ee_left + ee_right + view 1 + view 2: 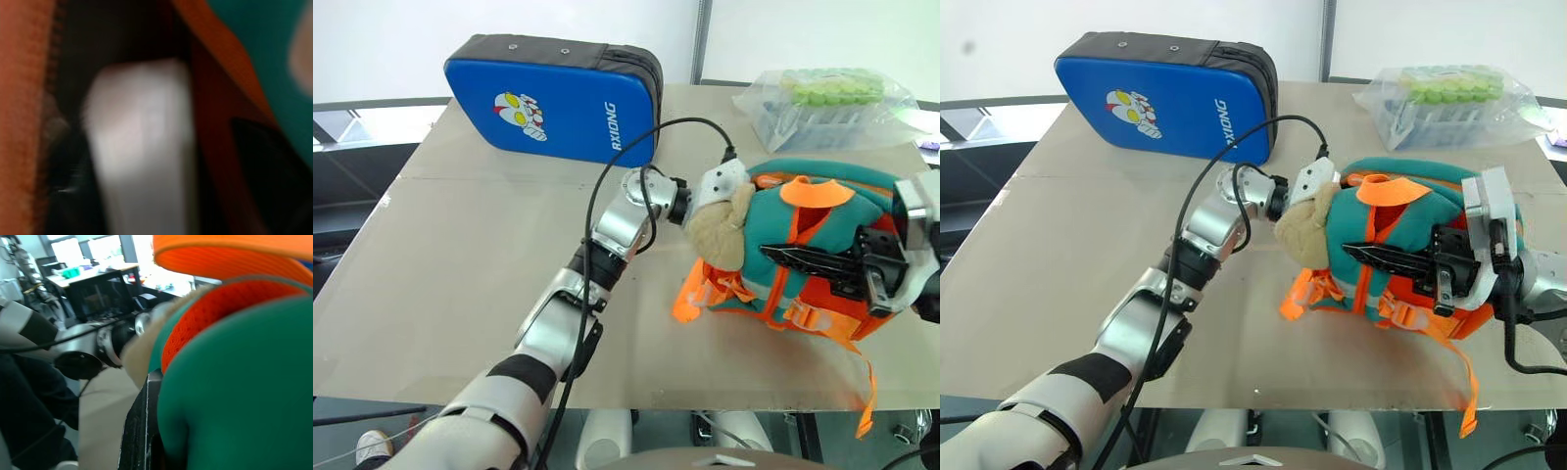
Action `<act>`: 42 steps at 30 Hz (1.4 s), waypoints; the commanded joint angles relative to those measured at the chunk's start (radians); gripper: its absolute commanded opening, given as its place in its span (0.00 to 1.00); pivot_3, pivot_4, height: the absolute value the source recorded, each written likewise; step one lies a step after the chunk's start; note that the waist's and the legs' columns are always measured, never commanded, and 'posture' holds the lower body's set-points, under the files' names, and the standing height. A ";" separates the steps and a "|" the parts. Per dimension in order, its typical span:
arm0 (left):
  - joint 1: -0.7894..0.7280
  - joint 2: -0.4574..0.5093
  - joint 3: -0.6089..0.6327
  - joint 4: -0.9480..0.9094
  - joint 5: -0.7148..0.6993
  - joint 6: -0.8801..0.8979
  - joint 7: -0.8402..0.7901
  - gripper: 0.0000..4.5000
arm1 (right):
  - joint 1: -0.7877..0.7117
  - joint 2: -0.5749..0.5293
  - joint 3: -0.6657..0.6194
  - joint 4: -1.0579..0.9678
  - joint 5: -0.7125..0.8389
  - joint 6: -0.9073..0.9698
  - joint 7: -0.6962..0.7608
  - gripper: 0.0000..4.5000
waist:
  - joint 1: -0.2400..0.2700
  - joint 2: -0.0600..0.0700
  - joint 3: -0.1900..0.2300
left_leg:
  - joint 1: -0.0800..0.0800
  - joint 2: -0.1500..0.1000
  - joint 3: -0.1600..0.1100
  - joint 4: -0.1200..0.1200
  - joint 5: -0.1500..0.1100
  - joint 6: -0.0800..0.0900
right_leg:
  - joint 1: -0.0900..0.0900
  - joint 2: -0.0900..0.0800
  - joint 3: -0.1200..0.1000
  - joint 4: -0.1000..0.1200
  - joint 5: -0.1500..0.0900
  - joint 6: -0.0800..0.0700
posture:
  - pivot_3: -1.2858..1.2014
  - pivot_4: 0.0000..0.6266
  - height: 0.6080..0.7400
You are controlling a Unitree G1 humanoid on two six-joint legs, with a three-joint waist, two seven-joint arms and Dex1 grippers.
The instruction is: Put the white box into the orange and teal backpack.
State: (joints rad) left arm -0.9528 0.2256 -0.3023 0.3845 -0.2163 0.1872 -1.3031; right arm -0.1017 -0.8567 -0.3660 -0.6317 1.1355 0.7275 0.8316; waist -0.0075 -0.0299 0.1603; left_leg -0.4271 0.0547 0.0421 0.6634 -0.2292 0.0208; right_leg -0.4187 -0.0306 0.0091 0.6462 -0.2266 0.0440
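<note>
The orange and teal backpack (766, 223) stands upright at the table's right, a beige plush charm (720, 233) hanging at its mouth. My left gripper (717, 186) reaches into that mouth from the left, its tip hidden behind the charm. In the left wrist view the white box (146, 147) sits inside the dark, orange-lined opening, close up and blurred. My right gripper (771, 255) points left across the backpack's front and is shut on its fabric. Teal cloth (234, 391) hides one finger in the right wrist view.
A large blue padded case (558, 108) with cartoon print stands at the table's back left. A clear plastic bag (827, 98) with green items lies at the back right. The tan table (460, 255) is bare at the left and front. A black cable (607, 186) arcs over my left arm.
</note>
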 commanded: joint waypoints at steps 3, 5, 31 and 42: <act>0.110 0.237 0.246 -0.315 -0.257 0.408 0.023 0.99 | 0.015 0.022 -0.002 0.035 -0.091 -0.062 -0.015 0.00 | -0.015 0.000 0.000 | 0.006 0.001 -0.001 -0.003 0.000 0.000 | 0.000 0.001 0.005 0.002 0.000 0.000 | 0.52 0.24 1.00; 0.162 0.311 0.321 -0.417 -0.377 0.568 0.032 0.99 | 0.005 0.031 0.012 0.051 -0.107 -0.070 -0.011 0.00 | -0.008 0.000 0.000 | 0.007 0.001 -0.001 -0.004 0.000 0.000 | 0.001 0.001 0.005 0.003 0.000 0.000 | 0.52 0.24 1.00; 0.032 -0.165 0.519 -0.225 -0.619 0.865 0.754 0.51 | 0.047 0.039 -0.033 0.016 -0.031 -0.024 -0.039 0.00 | 0.004 -0.001 0.001 | 0.011 -0.003 0.002 -0.004 0.000 0.000 | 0.008 0.002 0.009 0.000 0.000 0.001 | 0.52 0.24 1.00; 0.144 -0.211 0.786 -0.302 -0.853 0.881 1.039 0.04 | -0.149 0.238 -0.092 0.160 -0.098 -0.132 -0.452 0.00 | -0.006 -0.001 0.001 | 0.011 -0.003 0.003 -0.004 0.000 0.000 | 0.008 0.001 0.009 0.000 0.000 0.001 | 0.52 0.24 1.00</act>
State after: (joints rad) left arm -0.8423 0.0111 0.4038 0.1371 -0.9913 1.0650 -0.3361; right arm -0.2042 -0.6344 -0.4096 -0.5086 1.0956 0.6575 0.4770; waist -0.0132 -0.0309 0.1611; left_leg -0.4164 0.0523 0.0450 0.6593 -0.2292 0.0206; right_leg -0.4109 -0.0291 0.0191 0.6465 -0.2269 0.0446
